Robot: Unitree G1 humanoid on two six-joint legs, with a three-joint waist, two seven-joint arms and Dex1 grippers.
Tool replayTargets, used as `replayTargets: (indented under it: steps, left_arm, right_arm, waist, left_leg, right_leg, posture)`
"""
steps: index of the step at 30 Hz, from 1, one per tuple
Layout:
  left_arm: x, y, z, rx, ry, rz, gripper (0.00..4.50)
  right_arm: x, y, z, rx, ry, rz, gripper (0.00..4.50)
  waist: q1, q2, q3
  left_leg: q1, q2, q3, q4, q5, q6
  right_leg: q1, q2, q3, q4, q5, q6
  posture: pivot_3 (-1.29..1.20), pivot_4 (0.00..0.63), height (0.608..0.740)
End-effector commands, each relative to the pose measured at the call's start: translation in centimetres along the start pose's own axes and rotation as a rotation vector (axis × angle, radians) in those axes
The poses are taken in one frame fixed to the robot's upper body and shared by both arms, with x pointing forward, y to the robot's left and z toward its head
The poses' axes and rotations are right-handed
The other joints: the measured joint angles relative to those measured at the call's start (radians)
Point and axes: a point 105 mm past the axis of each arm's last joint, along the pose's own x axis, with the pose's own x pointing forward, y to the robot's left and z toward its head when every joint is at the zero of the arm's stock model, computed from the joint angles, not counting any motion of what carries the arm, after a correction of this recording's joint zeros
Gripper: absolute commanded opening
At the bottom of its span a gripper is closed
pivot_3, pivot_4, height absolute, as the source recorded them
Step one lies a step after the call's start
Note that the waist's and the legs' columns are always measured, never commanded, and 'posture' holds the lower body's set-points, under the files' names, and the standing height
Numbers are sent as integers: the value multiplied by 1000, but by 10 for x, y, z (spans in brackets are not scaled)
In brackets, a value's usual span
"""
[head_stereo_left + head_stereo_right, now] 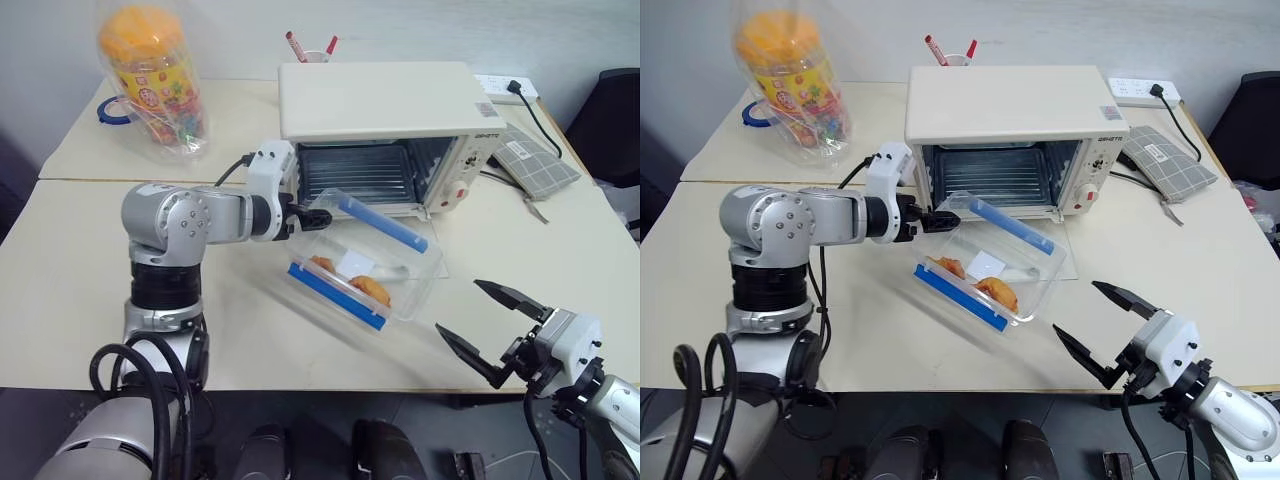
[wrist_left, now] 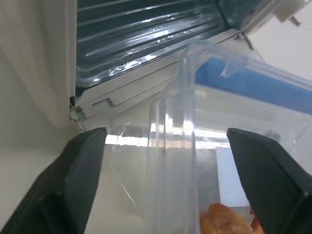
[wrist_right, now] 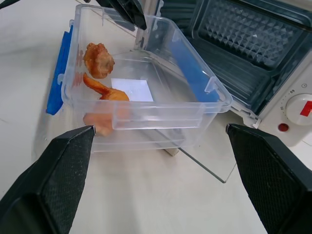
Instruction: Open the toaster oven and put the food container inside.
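Your shallow clear plastic food container with two blue clip bars sits on the lowered glass door of the cream-white boxy toaster oven, just in front of the open cavity, tilted, with orange-brown food pieces inside. Its left short wall rises between the two black fingers of your left gripper. In the left wrist view the fingers stand wide on either side of that rim, with gaps on both sides; they're spread apart and not clamping it. I cannot tell whether a fingertip touches the wall.

Your right gripper hangs near the front right table edge, well apart from the container, to its near right. Its fingers are splayed fully wide and hold nothing; the right wrist view looks across the container toward the oven's wire rack and red-marked knobs.

The surface is a pale cream table, with a second one butted behind it. On the far left is a tall clear jar with an orange lid in a plastic bag. Beside the oven on the right lies a grey checked cloth. A white power strip lies at the far right. Behind the oven stands a cup of red pens.
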Motion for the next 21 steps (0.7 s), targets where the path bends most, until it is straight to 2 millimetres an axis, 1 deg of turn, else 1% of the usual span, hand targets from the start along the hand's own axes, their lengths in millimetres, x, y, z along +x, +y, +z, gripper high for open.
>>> replayTargets:
  steps: [1,5,8,10,11,12,14,16,17,18,19,21]
  left_arm:
    - [-19,-11,17,99,-74,-116,4041]
    - [-34,-1,15,116,-61,-166,4041]
    - [-49,2,11,125,-75,-259,4041]
    - [-60,10,1,221,-88,-305,4041]
    - [-64,15,-5,264,-89,-316,3658]
    - [-69,18,-13,300,-99,-348,3451]
    - [-76,25,-24,341,-142,-412,2868]
    - [-77,38,-47,382,-94,-407,2250]
    - [-76,43,-61,428,-63,-413,1931]
    - [-76,39,-74,449,-77,-472,1665]
    - [-76,35,-80,463,-98,-515,1356]
    - [-74,32,-88,485,-99,-527,786]
  right_arm:
    - [-6,-7,13,-33,-31,-35,4500]
    - [-10,-8,13,-9,-6,-18,4500]
    - [-11,4,17,79,11,64,4500]
    - [-11,18,16,164,55,137,4500]
    - [-11,24,15,190,80,176,4500]
    - [-11,32,11,234,117,214,4311]
    - [-10,44,5,272,166,268,3889]
    - [-7,57,-2,292,211,325,3238]
    - [-3,63,-6,298,220,348,2884]
    - [4,69,-9,299,216,359,2588]
    - [10,72,-10,296,211,364,2248]
    - [18,75,-11,295,196,364,1584]
  waist:
    - [1,0,0]
    - [2,0,0]
    - [2,0,0]
    - [1,0,0]
    - [-2,1,0]
    - [-4,1,0]
    - [-1,1,0]
    - [1,0,0]
    - [1,0,0]
    - [1,0,0]
    - [1,0,0]
    - [5,0,0]
  left_leg:
    - [0,0,0,0,0,0]
    - [0,0,0,0,0,0]
    - [0,1,0,0,0,0]
    - [0,1,0,0,0,0]
    - [0,1,0,0,0,0]
    - [0,1,0,-1,0,0]
    - [0,1,0,-1,0,0]
    - [0,1,0,0,0,0]
    - [0,1,0,1,0,0]
    - [0,1,0,1,0,1]
    - [0,1,0,1,0,1]
    - [0,2,0,1,-1,1]
  right_leg:
    - [0,0,0,0,0,0]
    - [0,0,0,0,0,0]
    - [0,-1,0,0,0,0]
    - [0,0,0,0,0,0]
    - [0,0,0,0,0,0]
    - [0,0,0,0,0,-1]
    - [0,1,0,0,-1,-1]
    - [0,1,0,-1,-1,-1]
    - [0,0,0,-1,-1,-1]
    - [0,-1,0,-2,-1,-1]
    - [0,-1,0,-2,-1,-1]
    - [-1,-2,0,-2,-1,-2]
  posture:
    - [0,150,740]
    - [0,150,740]
    - [0,150,740]
    - [0,150,740]
    - [0,150,740]
    - [0,150,740]
    - [0,150,740]
    - [0,150,740]
    - [0,150,740]
    - [0,150,740]
    - [0,150,740]
    - [0,150,740]
